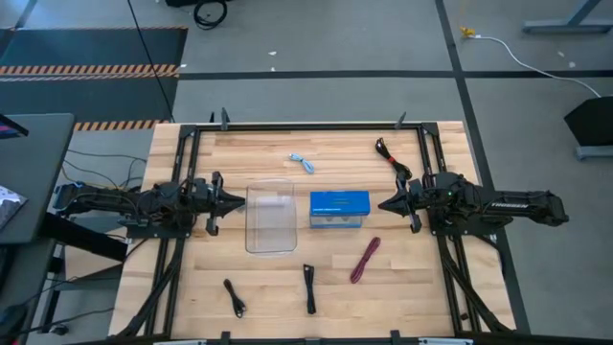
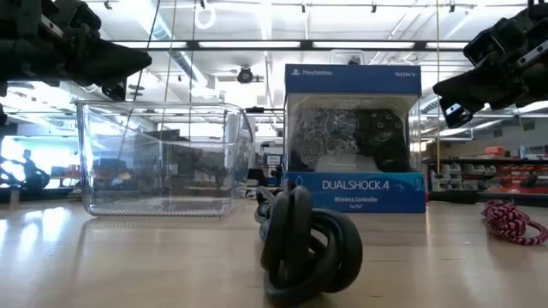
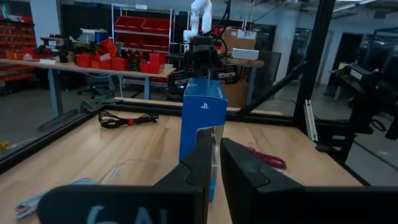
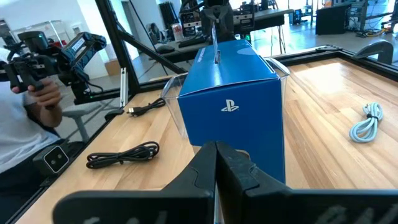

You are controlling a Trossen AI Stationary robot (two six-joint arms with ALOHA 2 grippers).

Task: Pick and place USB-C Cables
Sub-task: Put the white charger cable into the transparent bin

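Five cable bundles lie flat on the wooden table. The light blue one and the black-and-red one are toward the far edge. The maroon-pink one and two black ones are toward the near edge. The nearest black bundle fills the low view's foreground. My left gripper hovers shut just left of the clear tray. My right gripper hovers shut just right of the blue box. Both are above the table and touch nothing.
A clear plastic tray and a blue boxed game controller stand side by side at the table's middle, between the two grippers. A black frame borders the table. A person stands beyond the table's near edge.
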